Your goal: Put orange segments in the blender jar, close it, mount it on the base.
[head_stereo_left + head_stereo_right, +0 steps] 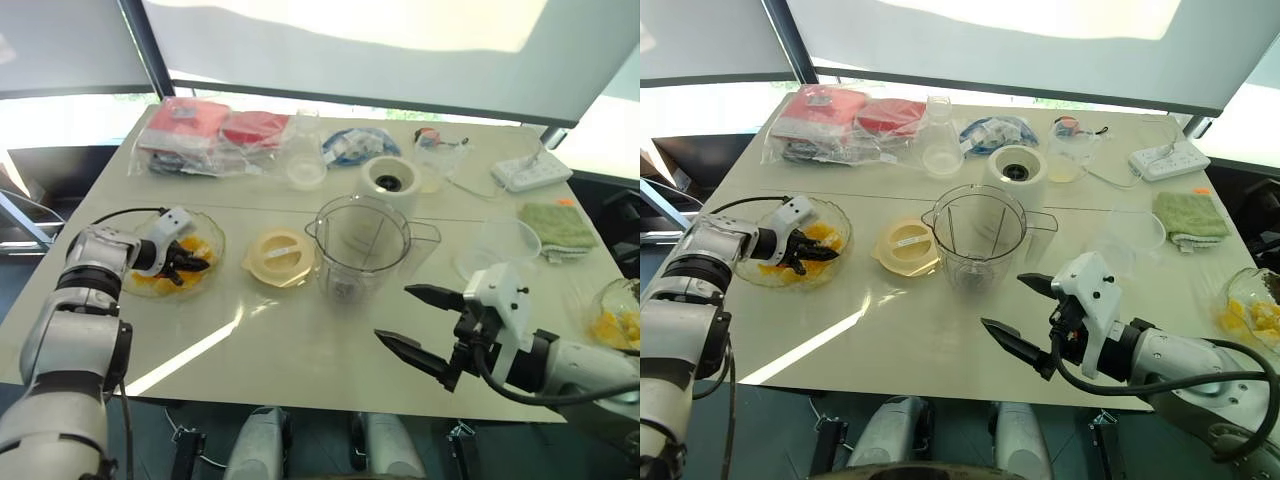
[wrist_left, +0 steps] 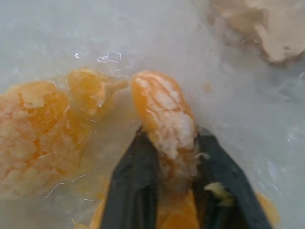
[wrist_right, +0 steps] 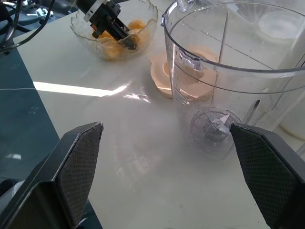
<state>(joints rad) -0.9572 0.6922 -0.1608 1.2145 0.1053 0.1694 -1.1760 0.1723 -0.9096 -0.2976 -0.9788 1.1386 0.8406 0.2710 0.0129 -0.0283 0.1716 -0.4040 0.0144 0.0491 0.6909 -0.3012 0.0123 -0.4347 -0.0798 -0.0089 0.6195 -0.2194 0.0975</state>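
Several orange segments (image 1: 160, 280) lie in a clear glass bowl (image 1: 215, 240) at the table's left. My left gripper (image 1: 190, 265) reaches into that bowl and is shut on one orange segment (image 2: 162, 105), which sticks out between the black fingers (image 2: 136, 181). The blender jar (image 1: 360, 245) stands upright and uncovered at mid-table, its dark blade (image 3: 214, 126) at the bottom and no fruit inside. Behind it sits the cream-white base (image 1: 388, 180). My right gripper (image 1: 395, 313) hovers open in front of the jar, holding nothing.
A pale-yellow lid (image 1: 280, 257) lies flat between the bowl and the jar. An empty clear bowl (image 1: 500, 245), a green cloth (image 1: 555, 225) and a power strip (image 1: 530, 172) are at the right. Another bowl of fruit (image 1: 618, 315) sits at the right edge. A flask (image 1: 305, 155) and bags (image 1: 200, 135) line the back.
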